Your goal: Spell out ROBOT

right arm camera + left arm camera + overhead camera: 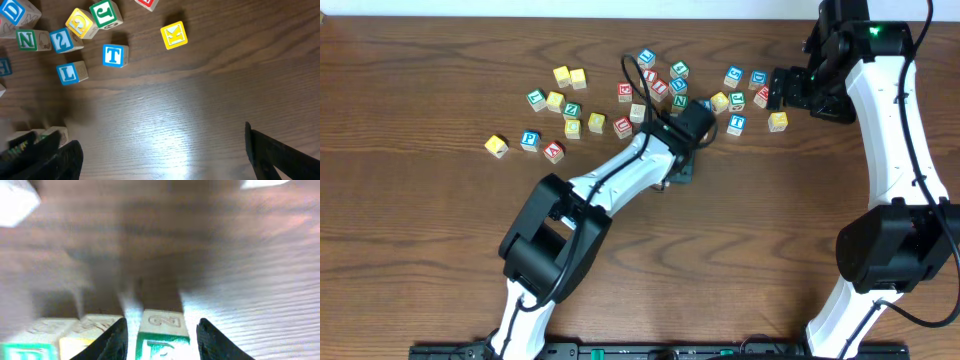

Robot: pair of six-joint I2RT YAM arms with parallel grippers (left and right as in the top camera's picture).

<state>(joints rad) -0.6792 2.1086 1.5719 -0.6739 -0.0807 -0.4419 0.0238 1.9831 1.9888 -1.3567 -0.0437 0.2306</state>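
Observation:
In the left wrist view a green-framed cube (pixel 162 335) sits on the table between my left gripper's (pixel 160 342) fingers. A thin gap shows on each side of it, so the jaws are open and not touching it. Its letter is cut off. A yellow-topped cube (pixel 90 332) and another green-framed cube (pixel 22 351) stand in a row to its left. Overhead, the left gripper (pixel 680 172) hides this row. The blue-framed T cube (pixel 114 55) (pixel 736 124) lies loose. My right gripper (pixel 162 162) (pixel 775 90) hovers open and empty near it.
Loose cubes lie near the T: blue L (pixel 70 72), yellow K (pixel 174 35), green N (pixel 27 40), blue 2 (pixel 61 40), green J (pixel 106 14). More cubes are scattered across the far middle (pixel 655 80) and left (pixel 555 100) of the wooden table (pixel 420 250).

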